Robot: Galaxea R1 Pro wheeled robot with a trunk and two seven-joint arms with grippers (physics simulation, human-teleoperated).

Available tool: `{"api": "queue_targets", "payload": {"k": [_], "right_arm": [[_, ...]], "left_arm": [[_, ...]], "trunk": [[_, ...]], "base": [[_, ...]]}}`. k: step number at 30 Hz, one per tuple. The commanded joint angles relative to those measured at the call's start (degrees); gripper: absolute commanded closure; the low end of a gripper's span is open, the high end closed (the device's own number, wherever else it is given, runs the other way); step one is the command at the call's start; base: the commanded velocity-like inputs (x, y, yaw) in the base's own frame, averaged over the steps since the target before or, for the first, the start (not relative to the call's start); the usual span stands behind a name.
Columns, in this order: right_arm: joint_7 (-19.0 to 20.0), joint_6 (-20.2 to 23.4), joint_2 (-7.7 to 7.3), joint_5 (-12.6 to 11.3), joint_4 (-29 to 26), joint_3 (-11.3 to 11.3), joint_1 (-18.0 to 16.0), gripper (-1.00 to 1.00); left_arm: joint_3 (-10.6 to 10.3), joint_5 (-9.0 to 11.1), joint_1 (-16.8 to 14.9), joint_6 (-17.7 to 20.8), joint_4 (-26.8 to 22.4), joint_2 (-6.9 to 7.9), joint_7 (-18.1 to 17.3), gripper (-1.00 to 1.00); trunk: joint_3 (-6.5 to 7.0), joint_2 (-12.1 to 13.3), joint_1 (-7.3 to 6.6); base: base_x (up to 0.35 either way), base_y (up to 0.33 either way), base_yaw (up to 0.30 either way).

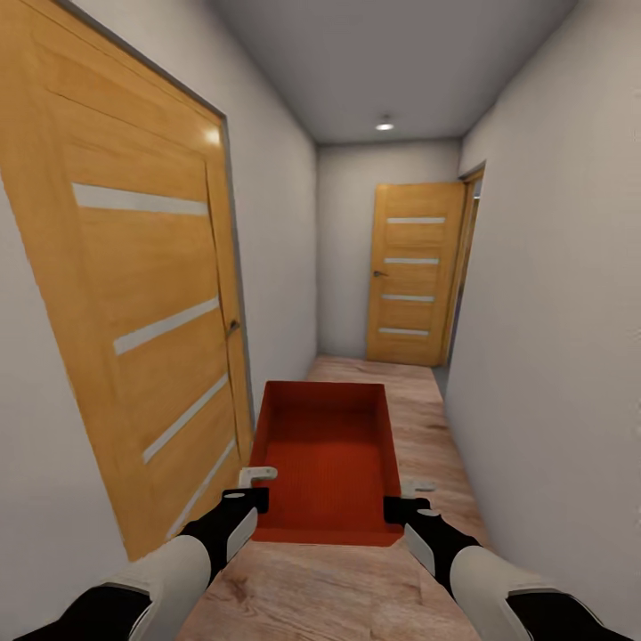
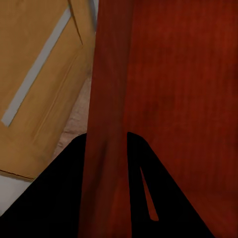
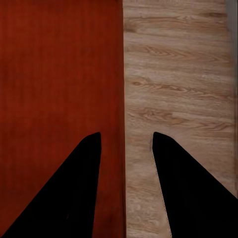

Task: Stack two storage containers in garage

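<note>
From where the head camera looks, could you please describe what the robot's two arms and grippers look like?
Both arms have white forearm shells with black sections at the elbows and wrists. The left gripper and right gripper have black bodies. In the wrist views the fingers appear as plain black wedges. No cables or markings are visible.

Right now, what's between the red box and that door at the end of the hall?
Bare wood-plank floor lies between the storage container and the far door, seen in the head view.
</note>
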Motion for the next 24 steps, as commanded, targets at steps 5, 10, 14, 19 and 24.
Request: {"api": "queue_targets", "payload": {"k": [5, 10, 14, 19, 24], "right_arm": [[-0.2, 0.0, 0.04, -1.0, 0.2, 0.3, 0.0, 1.0], [-0.2, -0.1, 0.04, -1.0, 0.2, 0.3, 0.0, 1.0], [-0.2, -0.1, 0.04, -1.0, 0.2, 0.3, 0.0, 1.0], [-0.2, -0.1, -0.01, -1.0, 0.2, 0.3, 0.0, 1.0], [-0.2, -0.1, -0.04, -1.0, 0.2, 0.2, 0.0, 1.0]], "left_arm": [[0.4, -1.2, 0.0, 0.0, -0.3, 0.08, 1.2, 1.0], [0.4, -1.2, 0.0, 0.0, -0.3, 0.08, 1.2, 1.0], [0.4, -1.2, 0.0, 0.0, -0.3, 0.08, 1.2, 1.0], [0.4, -1.2, 0.0, -0.1, -0.3, 0.08, 1.2, 1.0], [0.4, -1.2, 0.0, -0.1, -0.3, 0.08, 1.2, 1.0]], "trunk": [[-0.02, 0.0, 0.05], [-0.02, 0.0, 0.05], [-0.02, 0.0, 0.05], [-0.02, 0.0, 0.05], [-0.02, 0.0, 0.05]], "base": [[0.322, 0.0, -0.271], [0.322, 0.0, -0.28], [0.322, 0.0, -0.28], [0.322, 0.0, -0.161], [0.322, 0.0, -0.016]]}}
